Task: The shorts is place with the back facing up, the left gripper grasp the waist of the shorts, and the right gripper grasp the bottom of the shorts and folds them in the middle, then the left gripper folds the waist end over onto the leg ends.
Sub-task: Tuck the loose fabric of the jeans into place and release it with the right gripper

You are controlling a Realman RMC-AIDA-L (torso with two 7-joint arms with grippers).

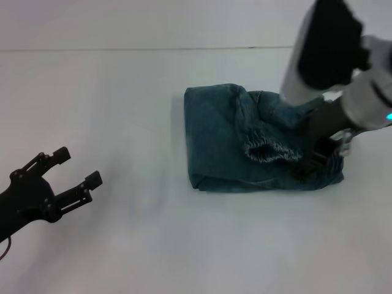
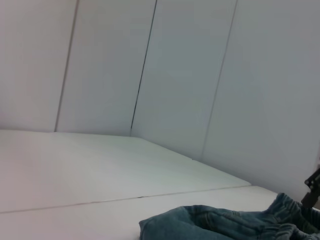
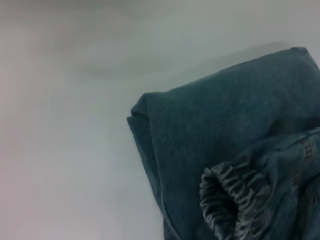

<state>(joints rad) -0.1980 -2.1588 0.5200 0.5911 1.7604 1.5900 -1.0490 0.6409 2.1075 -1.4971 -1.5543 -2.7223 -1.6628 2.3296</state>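
Observation:
The blue denim shorts [image 1: 214, 141] lie folded in a thick bundle on the white table [image 1: 122, 92], right of centre. A gathered elastic opening [image 1: 269, 152] flops over the top of the bundle, also seen close up in the right wrist view as a ruffled opening [image 3: 230, 195] on the shorts [image 3: 215, 135]. My right gripper [image 1: 315, 160] is down at the bundle's right end, against the cloth. My left gripper [image 1: 76, 166] hovers open and holding nothing at the front left, well away from the shorts. The left wrist view shows only the shorts' near edge [image 2: 225, 225].
White wall panels [image 2: 175, 75] stand behind the table. Bare table surface stretches between my left gripper and the shorts. A dark part of the right gripper [image 2: 312, 187] shows beyond the cloth in the left wrist view.

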